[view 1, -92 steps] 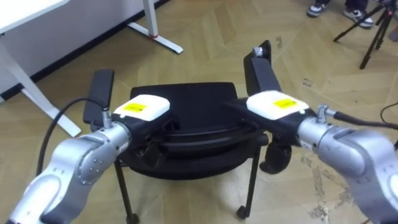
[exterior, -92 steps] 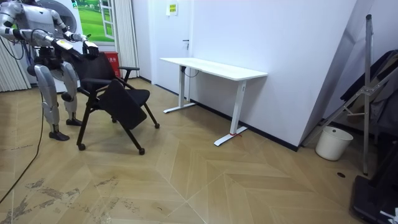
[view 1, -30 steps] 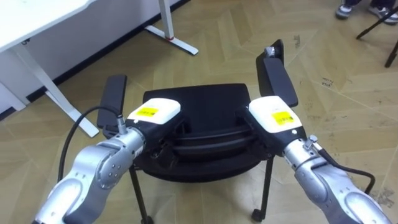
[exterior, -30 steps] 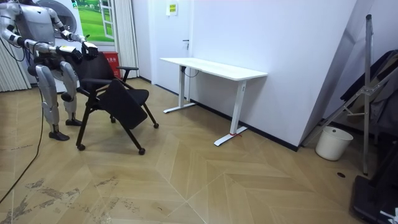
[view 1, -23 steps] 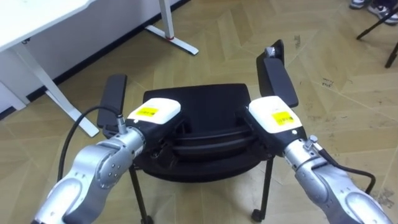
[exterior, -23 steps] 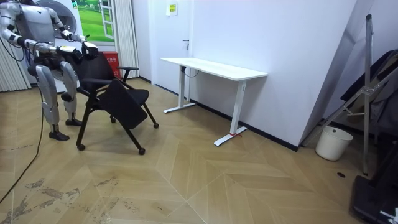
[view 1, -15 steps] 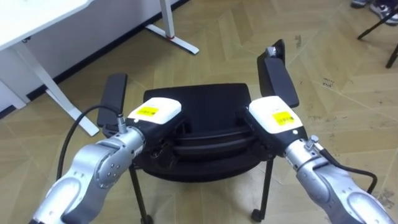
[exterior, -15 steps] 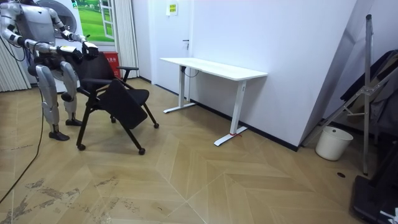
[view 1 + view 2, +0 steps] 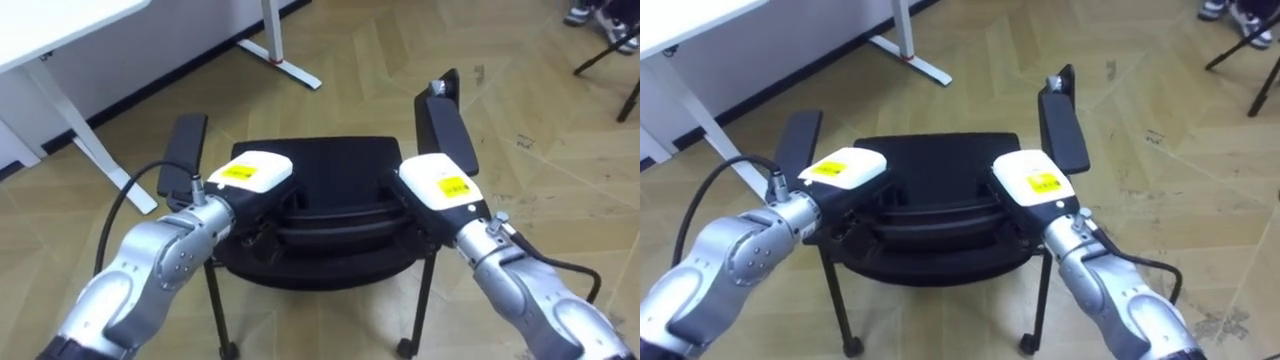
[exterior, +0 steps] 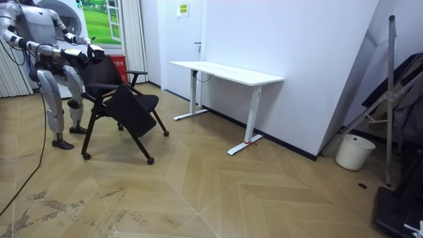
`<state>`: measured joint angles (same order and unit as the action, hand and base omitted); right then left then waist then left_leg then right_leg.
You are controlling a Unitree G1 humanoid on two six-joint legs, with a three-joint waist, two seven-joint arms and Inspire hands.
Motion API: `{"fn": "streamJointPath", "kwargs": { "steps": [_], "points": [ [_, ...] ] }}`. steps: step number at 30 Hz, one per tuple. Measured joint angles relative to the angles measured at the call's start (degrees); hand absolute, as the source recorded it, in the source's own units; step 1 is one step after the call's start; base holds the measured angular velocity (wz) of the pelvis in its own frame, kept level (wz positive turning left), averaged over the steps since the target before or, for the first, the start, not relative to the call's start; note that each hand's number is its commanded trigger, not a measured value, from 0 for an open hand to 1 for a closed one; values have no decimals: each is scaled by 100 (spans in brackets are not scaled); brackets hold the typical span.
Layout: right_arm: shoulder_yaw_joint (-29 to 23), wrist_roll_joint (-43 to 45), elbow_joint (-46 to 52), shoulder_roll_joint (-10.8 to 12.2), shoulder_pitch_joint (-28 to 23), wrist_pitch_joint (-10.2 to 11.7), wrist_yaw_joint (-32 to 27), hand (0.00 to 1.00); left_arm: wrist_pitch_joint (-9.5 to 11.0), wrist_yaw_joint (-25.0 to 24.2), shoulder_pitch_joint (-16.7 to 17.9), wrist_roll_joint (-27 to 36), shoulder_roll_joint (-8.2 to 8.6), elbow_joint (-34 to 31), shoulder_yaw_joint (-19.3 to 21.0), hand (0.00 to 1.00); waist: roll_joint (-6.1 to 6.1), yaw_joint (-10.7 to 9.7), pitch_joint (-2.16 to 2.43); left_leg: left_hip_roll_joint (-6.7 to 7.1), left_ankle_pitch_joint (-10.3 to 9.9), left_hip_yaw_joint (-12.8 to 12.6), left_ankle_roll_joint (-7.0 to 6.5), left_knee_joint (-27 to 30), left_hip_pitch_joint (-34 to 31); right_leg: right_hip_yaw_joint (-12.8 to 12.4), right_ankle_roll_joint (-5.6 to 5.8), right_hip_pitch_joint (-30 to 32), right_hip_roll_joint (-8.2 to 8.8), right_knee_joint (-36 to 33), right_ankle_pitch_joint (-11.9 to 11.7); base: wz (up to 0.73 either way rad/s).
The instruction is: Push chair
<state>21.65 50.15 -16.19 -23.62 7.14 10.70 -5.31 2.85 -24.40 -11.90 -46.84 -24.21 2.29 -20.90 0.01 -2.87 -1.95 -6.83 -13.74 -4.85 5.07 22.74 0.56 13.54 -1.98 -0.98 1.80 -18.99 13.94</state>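
Chair (image 9: 325,165) is directly in front of the robot: black, with its seat facing away and its backrest on the robot's side.

Left robot hand (image 9: 252,175) is against the top of the backrest on the left side, back of the hand up. Can't tell whether it's wide, narrow or clamped, as the front of it is hidden by the backrest.

Right robot hand (image 9: 440,185) is the same on the right side of the backrest top, level with the left one. Grip state can't be read there either.

Both forearms reach forward, roughly parallel, one on each side of the chair's centre line.

The left armrest (image 9: 183,155) and right armrest (image 9: 446,128) stick out just beyond the hands. A castor (image 9: 405,348) is visible under each rear leg.

The chair stands on the herringbone wood floor (image 9: 350,60), clear of everything else. A white bench (image 9: 50,25) is ahead and to the robot's left, well apart from the chair, with its foot (image 9: 295,68) on the floor beyond the seat.

Room view: the robot stands upright at the room view's left, behind the chair (image 10: 125,99), arms out at backrest height. The bench (image 10: 228,73) runs along the wall further towards the room view's right. A white bucket (image 10: 348,152) sits by the wall, far from the chair.
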Motion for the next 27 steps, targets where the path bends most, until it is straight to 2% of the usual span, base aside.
{"fn": "streamJointPath", "kwargs": {
  "steps": [1, 2, 3, 5, 7, 8, 9, 10, 11, 12, 13, 15, 16, 17, 18, 19, 20, 21, 22, 23, 24, 25, 26, 27],
  "points": [
    [1, -5, -45, 14, 0, 11, 7, 100, 19, 7, -12, 0, 2, 49, -3, 100, -20, -23, 3, -35, -29, -45, 10, 275, -92, 12, -15, 0, 4, -102, 69, 16],
    [3, -3, -114, 39, 2, 57, 21, 100, 65, 10, -27, 0, 10, 150, -3, 100, -36, -9, 7, -124, -29, -163, 10, 839, -306, 22, -54, -21, 3, -255, 196, 6],
    [7, -4, -156, 39, 7, 107, 23, 100, 147, 32, -41, 6, 11, 271, 3, 100, 1, 38, 7, -268, -9, -260, -19, 1428, -504, 61, -120, -32, -19, -426, 296, -5],
    [22, -3, -248, 51, 20, 187, 13, 100, 200, 34, -41, 15, 18, 357, 7, 100, 23, 140, 15, -450, 122, -309, -196, 2087, -734, 58, -229, -46, -38, -657, 448, -8],
    [23, -4, -282, 59, 21, 218, 3, 100, 245, 31, -48, 51, 38, 417, 38, 100, -24, 147, -2, -581, 381, -322, -205, 2557, -964, 121, -316, -95, -53, -835, 610, 20],
    [33, -9, -302, 68, 27, 219, 3, 100, 252, 34, -51, 43, 60, 462, 36, 100, -66, 170, 3, -661, 654, -371, -224, 2876, -1123, 96, -364, -118, -62, -914, 689, 19],
    [51, -7, -309, 65, 47, 219, -11, 100, 257, 30, -50, 38, 56, 477, 37, 100, -130, 202, -37, -757, 959, -433, -296, 3192, -1372, 100, -427, -174, -69, -979, 750, 18],
    [54, 12, -307, 54, 47, 219, -31, 100, 260, 36, -50, 38, 57, 491, 42, 100, -129, 199, -43, -761, 983, -418, -298, 3277, -1499, 135, -451, -186, -72, -984, 770, 28],
    [55, 17, -303, -7, 51, 219, -63, 100, 272, 78, -60, 74, 77, 511, 41, 100, -106, 160, -26, -723, 942, -447, -336, 3290, -1760, 245, -491, -173, -70, -986, 792, 23],
    [64, 11, -317, -39, 71, 220, -114, 100, 293, 108, -94, 153, 86, 558, 36, 100, -115, 160, -31, -623, 899, -499, -395, 3171, -1963, 261, -539, -157, -66, -1029, 820, 10],
    [69, 11, -335, -36, 95, 220, -119, 100, 298, 114, -99, 182, 82, 569, 36, 100, -125, 173, -30, -565, 899, -525, -396, 3089, -2050, 287, -571, -157, -48, -1056, 841, 0],
    [74, 2, -423, -54, 133, 239, -183, 100, 304, 134, -128, 263, 75, 587, 15, 100, -167, 143, -47, -262, 904, -650, -391, 2601, -2349, 432, -585, -193, -27, -1139, 983, 17],
    [76, -10, -427, -70, 131, 254, -213, 100, 309, 139, -132, 279, 74, 586, 10, 100, -172, 169, -45, -206, 907, -725, -388, 2382, -2352, 426, -586, -198, -24, -1176, 1027, 9],
    [76, -21, -379, -111, 125, 280, -228, 100, 341, 116, -156, 349, 60, 586, 10, 100, -159, 171, -34, -108, 911, -806, -388, 1948, -2369, 425, -577, -204, -49, -1213, 1095, -5],
    [76, -25, -344, -151, 103, 297, -265, 100, 378, 106, -159, 416, 33, 585, 10, 100, -122, 162, 4, 0, 914, -835, -394, 1544, -2368, 420, -555, -220, -74, -1208, 1130, -3],
    [75, -24, -320, -169, 76, 297, -298, 100, 393, 93, -158, 479, 17, 580, 10, 100, -118, 166, 14, 54, 923, -854, -414, 1340, -2332, 414, -542, -251, -78, -1198, 1146, -8],
    [74, -24, -288, -216, 32, 299, -360, 100, 418, 56, -154, 587, 10, 551, 3, 100, -114, 181, 10, 84, 924, -982, -420, 978, -2189, 377, -506, -306, -85, -1152, 1173, -13],
    [71, 11, -240, -287, -15, 315, -402, 100, 418, 4, -149, 623, 10, 493, -4, 100, -77, 211, 36, 113, 923, -1014, -425, 765, -2052, 354, -455, -377, -81, -1123, 1225, -13],
    [66, 19, -208, -313, -46, 323, -438, 100, 419, -8, -137, 633, 11, 459, -4, 100, -78, 223, 35, 145, 921, -1013, -428, 711, -1972, 332, -426, -418, -67, -1114, 1257, -12],
    [58, 72, -150, -351, -89, 347, -486, 100, 429, -3, -122, 636, 5, 421, -3, 100, -77, 250, 42, 234, 975, -1045, -547, 627, -1831, 281, -352, -512, 16, -1098, 1322, -19],
    [64, 101, -134, -351, -129, 362, -516, 100, 467, -5, -113, 627, -26, 422, -4, 100, -134, 280, 48, 364, 939, -1085, -624, 558, -1673, 215, -265, -639, 129, -1057, 1371, -21],
    [69, 109, -125, -350, -153, 362, -528, 100, 482, -7, -109, 641, -48, 425, -4, 100, -145, 278, 61, 433, 893, -1100, -742, 546, -1607, 207, -219, -710, 192, -1038, 1395, -15],
    [73, 117, -36, -354, -181, 362, -554, 100, 518, 9, -108, 718, -94, 442, -5, 100, -165, 243, 68, 567, 765, -1124, -959, 581, -1517, 233, -90, -806, 314, -1081, 1462, -10],
    [73, 174, 20, -360, -176, 357, -579, 100, 545, 37, -111, 752, -129, 444, -4, 100, -159, 231, 79, 682, 611, -1130, -1088, 640, -1475, 398, 3, -755, 504, -1512, 1475, -10]
  ]
}}
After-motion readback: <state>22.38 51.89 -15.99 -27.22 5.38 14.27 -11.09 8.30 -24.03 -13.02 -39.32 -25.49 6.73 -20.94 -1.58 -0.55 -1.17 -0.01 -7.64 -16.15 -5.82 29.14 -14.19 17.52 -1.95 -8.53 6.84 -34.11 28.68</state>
